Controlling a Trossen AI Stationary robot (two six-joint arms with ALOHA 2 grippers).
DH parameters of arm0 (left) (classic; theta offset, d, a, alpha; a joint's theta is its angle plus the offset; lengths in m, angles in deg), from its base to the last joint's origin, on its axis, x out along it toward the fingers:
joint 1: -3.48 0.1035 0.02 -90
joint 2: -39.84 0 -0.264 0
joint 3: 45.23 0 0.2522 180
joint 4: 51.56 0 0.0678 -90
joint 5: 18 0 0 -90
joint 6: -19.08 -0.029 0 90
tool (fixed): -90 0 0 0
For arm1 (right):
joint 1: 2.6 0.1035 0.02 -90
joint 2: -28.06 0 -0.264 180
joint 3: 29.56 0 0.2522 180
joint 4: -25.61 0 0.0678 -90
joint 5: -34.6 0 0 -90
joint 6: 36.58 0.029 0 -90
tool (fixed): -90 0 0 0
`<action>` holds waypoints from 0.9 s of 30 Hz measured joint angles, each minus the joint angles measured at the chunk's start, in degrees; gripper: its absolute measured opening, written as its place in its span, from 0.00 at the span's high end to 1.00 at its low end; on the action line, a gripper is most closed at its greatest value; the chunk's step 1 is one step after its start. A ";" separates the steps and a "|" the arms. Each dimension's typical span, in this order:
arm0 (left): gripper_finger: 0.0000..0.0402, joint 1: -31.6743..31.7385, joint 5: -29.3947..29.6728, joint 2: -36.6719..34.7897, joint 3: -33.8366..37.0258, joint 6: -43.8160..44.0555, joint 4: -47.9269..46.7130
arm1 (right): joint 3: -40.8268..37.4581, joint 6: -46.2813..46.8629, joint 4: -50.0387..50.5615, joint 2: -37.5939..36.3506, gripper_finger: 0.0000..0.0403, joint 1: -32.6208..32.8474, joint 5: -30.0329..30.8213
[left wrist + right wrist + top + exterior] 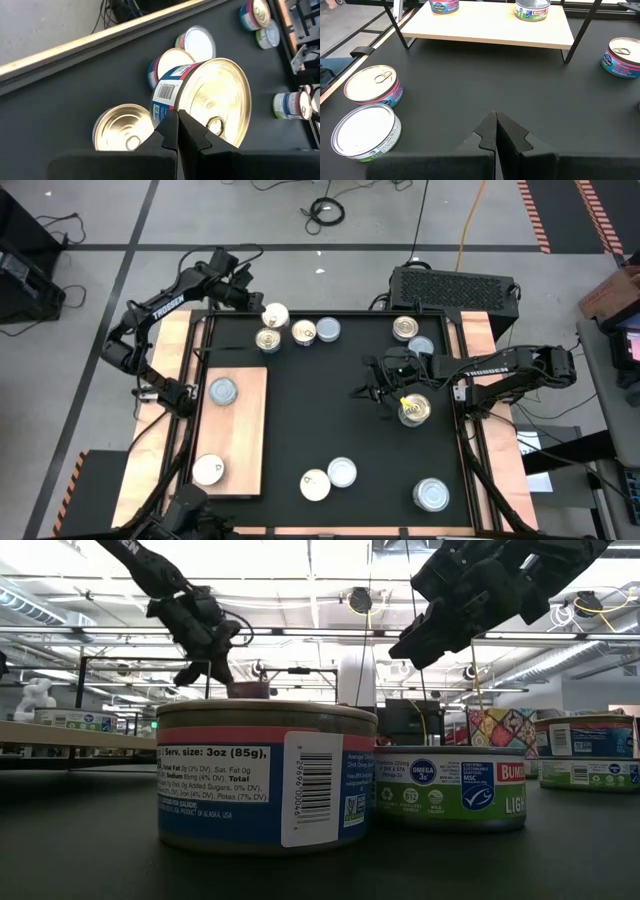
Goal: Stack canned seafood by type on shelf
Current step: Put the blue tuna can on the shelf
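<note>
A: Where's the left gripper [262, 315]?
B: At the mat's far edge, fingers clamped on a gold-topped tin [210, 102], raised above another tin [268, 340].
A: The right gripper [385, 392]?
B: Mid-mat, fingers together, empty, beside a tin [414, 410].
A: The shelf [250, 430]?
B: Left side, holding two tins [222, 390].

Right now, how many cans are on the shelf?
2. On the shelf, a silver-grey-topped can sits toward the back end and a cream-topped can toward the front end. Both are in plain view, and neither is stacked on another.
</note>
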 joint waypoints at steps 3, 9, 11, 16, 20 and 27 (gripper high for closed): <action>1.00 0.00 0.02 -1.57 -0.67 0.04 -0.26 | 0.00 0.00 0.00 0.00 1.00 0.00 0.00; 1.00 -1.56 0.15 -7.25 -0.70 0.10 -3.57 | 0.00 -0.02 0.00 0.00 1.00 0.00 0.02; 1.00 -2.84 0.24 -9.47 -0.70 0.11 -5.11 | 0.00 -0.02 0.00 0.00 1.00 0.00 0.02; 1.00 -6.68 0.19 -15.00 -0.70 2.49 -6.54 | 0.00 -0.01 -0.37 0.00 1.00 0.00 0.02; 1.00 -10.03 0.17 -19.14 -0.76 4.55 -8.57 | 0.00 0.11 -0.44 0.00 1.00 0.00 0.02; 1.00 -17.92 3.23 -23.61 -0.76 6.91 -15.87 | 0.00 0.22 -0.45 0.00 1.00 0.00 0.02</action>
